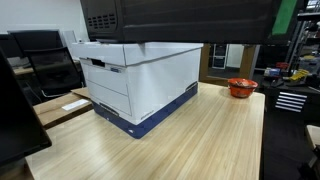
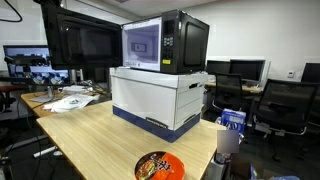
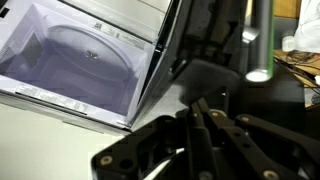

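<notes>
Gripper (image 3: 203, 112) is seen in the wrist view, at the lower edge. Its fingers are pressed together and nothing is seen between them. The arm is partly seen in an exterior view, at the top left.

Microwave (image 2: 165, 42) is found on top of a box (image 2: 160, 98), which is white with a blue base. The box is set on a wooden table (image 2: 90, 135). In both exterior views the microwave is upright and sits square on the box lid. In an exterior view (image 1: 180, 18) only its dark lower body is caught at the top edge.

In the wrist view the microwave cavity (image 3: 80, 60) is shown bright, with the glass turntable (image 3: 92, 52) lying flat inside. The gripper is placed just beside the open door's outer edge. Whether contact is made there cannot be told.

A red bowl (image 1: 242, 87) is noted on the table, well apart from the box. In an exterior view (image 2: 158, 166) its printed lid is seen near the table edge.
</notes>
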`<state>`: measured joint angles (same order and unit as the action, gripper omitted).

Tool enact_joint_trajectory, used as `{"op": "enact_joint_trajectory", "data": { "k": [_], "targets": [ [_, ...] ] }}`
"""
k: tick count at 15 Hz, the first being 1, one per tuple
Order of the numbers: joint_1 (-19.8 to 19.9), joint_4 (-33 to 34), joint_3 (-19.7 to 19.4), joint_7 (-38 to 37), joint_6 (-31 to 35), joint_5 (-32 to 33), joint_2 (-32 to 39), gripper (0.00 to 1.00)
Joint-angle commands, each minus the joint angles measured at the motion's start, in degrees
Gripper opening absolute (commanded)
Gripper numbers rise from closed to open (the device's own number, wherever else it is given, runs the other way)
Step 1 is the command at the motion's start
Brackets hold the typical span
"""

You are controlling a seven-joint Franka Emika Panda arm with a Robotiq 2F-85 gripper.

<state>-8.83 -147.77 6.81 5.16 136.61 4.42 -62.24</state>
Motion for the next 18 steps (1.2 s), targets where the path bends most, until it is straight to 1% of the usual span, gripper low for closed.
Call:
{"op": "enact_joint_trajectory", "data": {
  "k": [1, 5, 9, 10, 12, 13, 15, 16, 18],
  "targets": [
    [3.87, 0.61, 0.27, 0.31, 0.07, 3.65, 1.1, 0.03],
    [8.78, 0.03, -0.55, 0.23, 1.1, 7.86, 2.04, 0.03],
    [15.57, 0.32, -1.89, -0.59, 4.3, 13.51, 4.91, 0.02],
    [17.84, 0.37, -2.36, -1.01, 5.81, 15.19, 6.09, 0.03],
    [20.64, 0.25, -3.51, -1.43, 9.68, 17.31, 8.36, 0.03],
    [22.0, 0.02, -4.07, -1.66, 12.78, 18.08, 9.72, 0.03],
    [24.63, 0.26, -4.76, -2.03, 17.2, 18.78, 13.15, 0.02],
    [24.29, 0.6, -6.51, -1.31, 21.84, 17.05, 17.81, 0.02],
    [24.42, 1.21, -6.9, -2.11, 26.43, 16.0, 22.12, 0.02]
  ]
}}
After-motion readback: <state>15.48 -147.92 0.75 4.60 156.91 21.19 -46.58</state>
